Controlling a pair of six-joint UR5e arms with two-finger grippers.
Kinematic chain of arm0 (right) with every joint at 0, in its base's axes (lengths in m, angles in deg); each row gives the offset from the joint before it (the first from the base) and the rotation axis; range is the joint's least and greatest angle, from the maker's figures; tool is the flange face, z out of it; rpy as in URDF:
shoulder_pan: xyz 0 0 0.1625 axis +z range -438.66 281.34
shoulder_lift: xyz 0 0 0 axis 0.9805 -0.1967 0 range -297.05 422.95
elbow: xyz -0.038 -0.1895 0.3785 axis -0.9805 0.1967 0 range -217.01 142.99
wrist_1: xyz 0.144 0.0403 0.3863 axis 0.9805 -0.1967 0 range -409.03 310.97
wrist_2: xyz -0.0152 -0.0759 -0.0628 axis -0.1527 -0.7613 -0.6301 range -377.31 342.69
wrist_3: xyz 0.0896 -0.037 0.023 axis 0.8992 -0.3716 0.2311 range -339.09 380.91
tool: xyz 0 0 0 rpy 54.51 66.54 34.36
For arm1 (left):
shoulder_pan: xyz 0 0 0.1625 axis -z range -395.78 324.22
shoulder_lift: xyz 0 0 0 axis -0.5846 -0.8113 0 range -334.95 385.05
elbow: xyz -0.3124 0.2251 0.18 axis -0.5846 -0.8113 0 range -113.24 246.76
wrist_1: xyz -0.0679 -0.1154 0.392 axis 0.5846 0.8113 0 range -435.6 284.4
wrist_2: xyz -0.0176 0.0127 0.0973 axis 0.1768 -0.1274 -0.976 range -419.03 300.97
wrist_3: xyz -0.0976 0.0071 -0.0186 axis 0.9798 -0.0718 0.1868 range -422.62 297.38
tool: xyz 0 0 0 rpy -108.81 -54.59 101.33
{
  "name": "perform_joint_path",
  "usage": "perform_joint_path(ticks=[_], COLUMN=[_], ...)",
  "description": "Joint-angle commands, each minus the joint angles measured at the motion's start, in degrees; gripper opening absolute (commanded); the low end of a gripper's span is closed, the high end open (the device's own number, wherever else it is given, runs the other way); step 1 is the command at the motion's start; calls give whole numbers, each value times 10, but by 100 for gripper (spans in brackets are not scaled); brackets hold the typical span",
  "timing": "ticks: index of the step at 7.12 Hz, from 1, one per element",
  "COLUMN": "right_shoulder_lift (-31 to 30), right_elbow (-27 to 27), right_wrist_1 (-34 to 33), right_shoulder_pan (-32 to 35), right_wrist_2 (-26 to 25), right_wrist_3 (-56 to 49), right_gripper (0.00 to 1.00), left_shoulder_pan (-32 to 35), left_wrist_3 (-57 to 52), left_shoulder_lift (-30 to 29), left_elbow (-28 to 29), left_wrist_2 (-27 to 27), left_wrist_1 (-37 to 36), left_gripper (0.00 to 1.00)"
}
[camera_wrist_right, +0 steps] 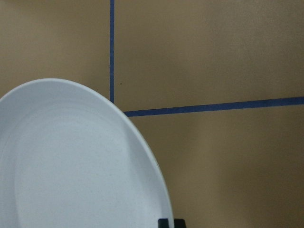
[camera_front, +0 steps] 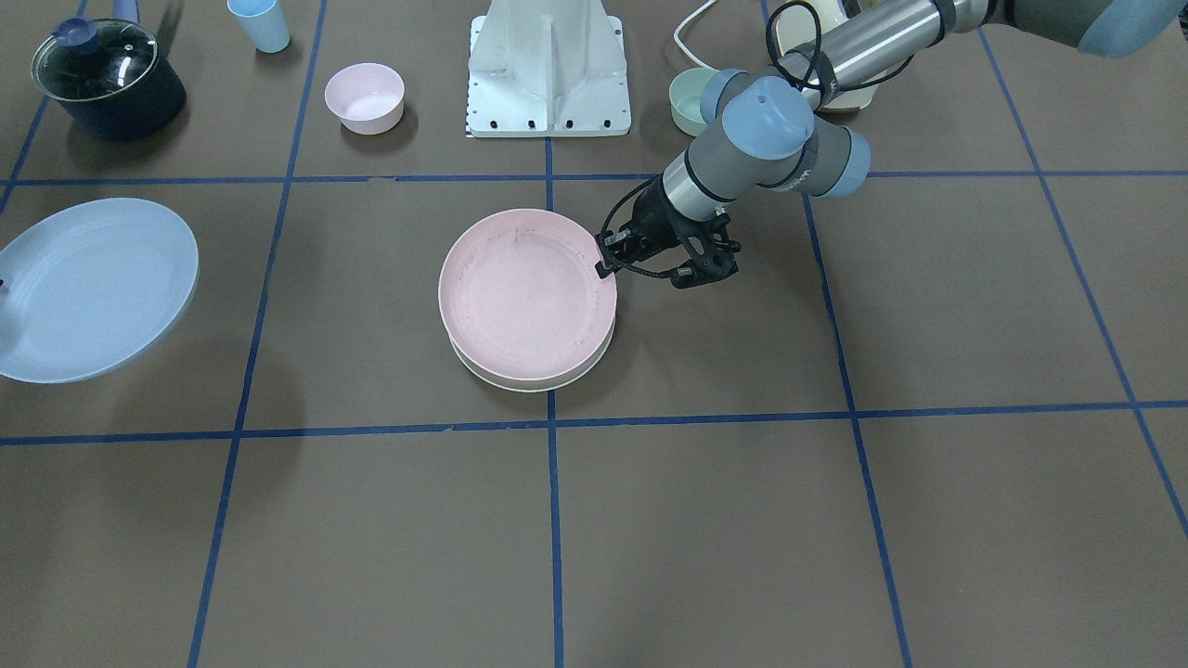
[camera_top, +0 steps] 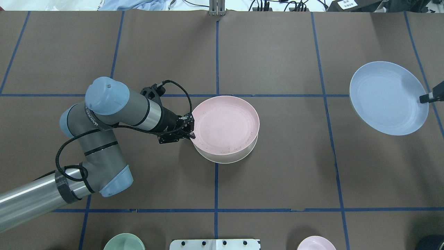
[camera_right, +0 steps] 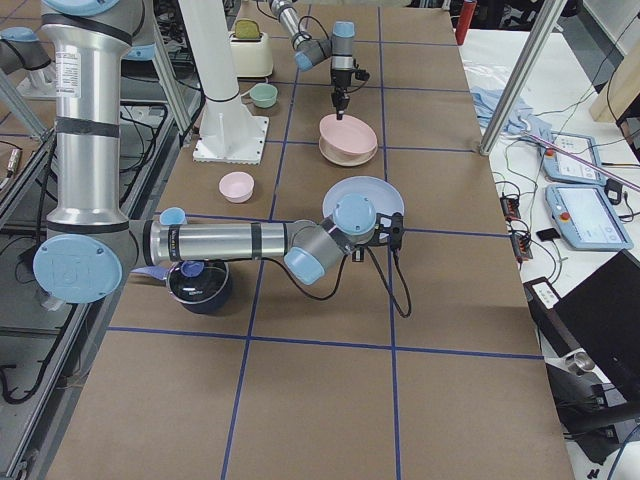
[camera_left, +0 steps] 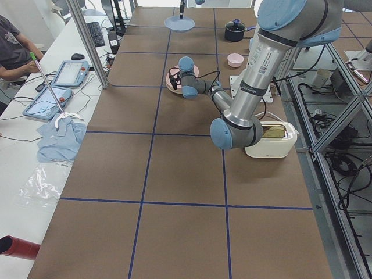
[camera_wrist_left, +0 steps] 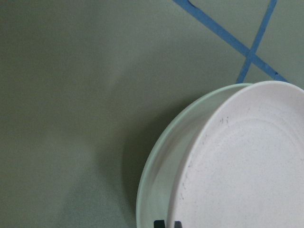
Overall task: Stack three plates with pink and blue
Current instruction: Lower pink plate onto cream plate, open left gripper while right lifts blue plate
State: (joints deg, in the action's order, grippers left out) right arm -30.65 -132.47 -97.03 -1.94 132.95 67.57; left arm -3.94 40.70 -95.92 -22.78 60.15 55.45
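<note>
Mid-frame, our left gripper (camera_top: 191,133) clamps the pink plate (camera_top: 225,125), tilted on the cream plate (camera_top: 222,160); right gripper (camera_top: 421,100) clamps the raised blue plate (camera_top: 385,97) at the right edge; we should seat pink flat first

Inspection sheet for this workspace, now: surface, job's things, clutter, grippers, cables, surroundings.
Surface: brown table with blue tape grid.
Job's things: pink plate on top of cream plate; blue plate apart, raised and tilted on the robot's right.
Clutter: lidded pot, blue cup, pink bowl, green bowl, toaster.
Grippers: left gripper pinches pink plate's rim; right gripper pinches blue plate's rim.
Cables: black cable loops over left wrist.
Surroundings: operator, tablets, cloth on side desk.
</note>
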Motion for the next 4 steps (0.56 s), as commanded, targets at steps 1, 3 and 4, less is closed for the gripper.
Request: perform_joint_path(ticks=[1,3,4], right_shoulder_lift=[1,27,55], right_elbow=[-15,-40,-40], right_wrist_1=[0,-1,-1], right_shoulder_pan=[-5,-34,-59], right_wrist_2=[-1,-10,-26], right_wrist_3=[15,85,115], right_gripper=[0,0,0], left_shoulder_pan=[-2,19,50], left_wrist_3=[-2,-5,-11], left_shoulder_lift=[1,11,28], left_elbow=[1,-16,-26], left_wrist_2=[-10,-8,10], left_wrist_1=[-1,-6,-8], left_gripper=[100,100,100])
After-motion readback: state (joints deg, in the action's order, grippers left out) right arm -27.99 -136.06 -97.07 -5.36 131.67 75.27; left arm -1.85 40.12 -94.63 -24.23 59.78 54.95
